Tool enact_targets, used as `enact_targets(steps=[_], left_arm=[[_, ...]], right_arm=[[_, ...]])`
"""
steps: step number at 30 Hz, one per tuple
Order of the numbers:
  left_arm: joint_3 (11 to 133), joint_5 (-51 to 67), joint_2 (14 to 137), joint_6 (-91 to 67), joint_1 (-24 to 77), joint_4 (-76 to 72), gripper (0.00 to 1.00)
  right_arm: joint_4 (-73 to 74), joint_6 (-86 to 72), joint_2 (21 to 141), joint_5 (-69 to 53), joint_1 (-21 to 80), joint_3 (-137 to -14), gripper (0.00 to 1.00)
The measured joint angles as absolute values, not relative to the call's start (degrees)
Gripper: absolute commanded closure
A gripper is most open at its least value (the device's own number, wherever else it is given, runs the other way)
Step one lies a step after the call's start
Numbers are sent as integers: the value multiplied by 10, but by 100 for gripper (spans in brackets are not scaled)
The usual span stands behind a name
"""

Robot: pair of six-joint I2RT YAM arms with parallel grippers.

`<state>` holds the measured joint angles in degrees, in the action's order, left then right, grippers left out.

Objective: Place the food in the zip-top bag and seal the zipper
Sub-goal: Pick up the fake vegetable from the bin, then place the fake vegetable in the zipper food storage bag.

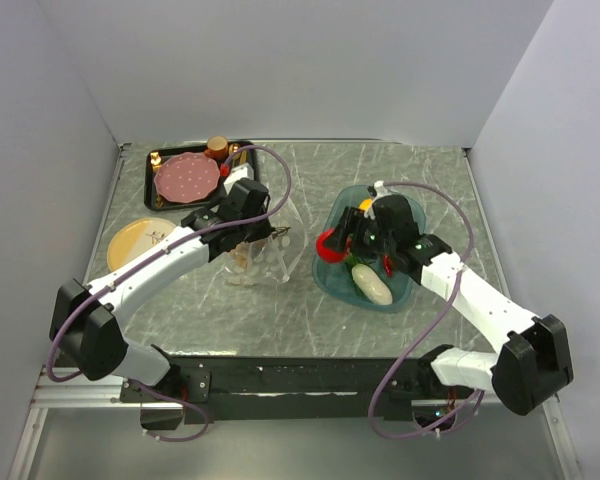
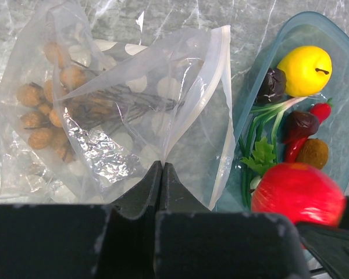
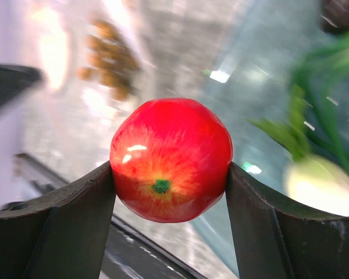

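Jaws of my R gripper [image 3: 170, 174] are closed against the red apple [image 3: 171, 154], one finger on each side and the stem end facing the wrist cam, so the gap is apple-wide. From the top cam the apple hangs at the left rim of the teal tray [image 1: 401, 304], on the side nearest the zip-top bag [image 2: 134, 87]. It looks clear of the tray floor. My L gripper [image 2: 161, 170] has its jaws pressed together w/ a pinch of the bag's near wall between the tips, and the bag mouth gapes toward the tray. Zipper [image 2: 223, 116] runs as a whitish strip down the bag's right edge in the L wrist cam, unsealed, just beside the tray rim. Brown nut cluster [image 2: 43, 110] is inside the bag, at its left end. Other food lies in the tray: yellow-orange round fruit [image 2: 305, 70] at the far end, green leaves [image 2: 262, 156] and red chili [image 2: 295, 148] mid-tray, white oblong piece [image 1: 373, 286] at the near end. Two dark wrinkled bits [image 2: 271, 86] sit by the fruit, can't tell what they are. Pink dotted plate [image 1: 188, 177] and brown cup [image 1: 217, 147] are at back left, well apart from both grippers.
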<state>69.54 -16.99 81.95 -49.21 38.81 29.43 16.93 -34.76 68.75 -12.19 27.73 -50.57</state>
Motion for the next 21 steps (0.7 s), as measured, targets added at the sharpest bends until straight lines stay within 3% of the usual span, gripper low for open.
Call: enact_targets(steps=[5,14,15,16,18,21], left_arm=[[695,-165,819,-492,388,294,99],[695,-168,813,-489,388,299,99],[695,-170,810,-488,386,314,99],[695,-170,808,-489,383,316,99],[695,-168,800,-490,382,307,99],[695,-168,776,-491,385,304,99]], right_arm=[[102,-380,725,-163,282,-543,86],[66,-393,896,-191,345,-666,82],[70,-393,911,-188,352,-675,80],[76,-393,929,-182,360,-685,68],[77,-395,952,-186,377,-686,66],[67,-395,958,-207,396,-668,47]])
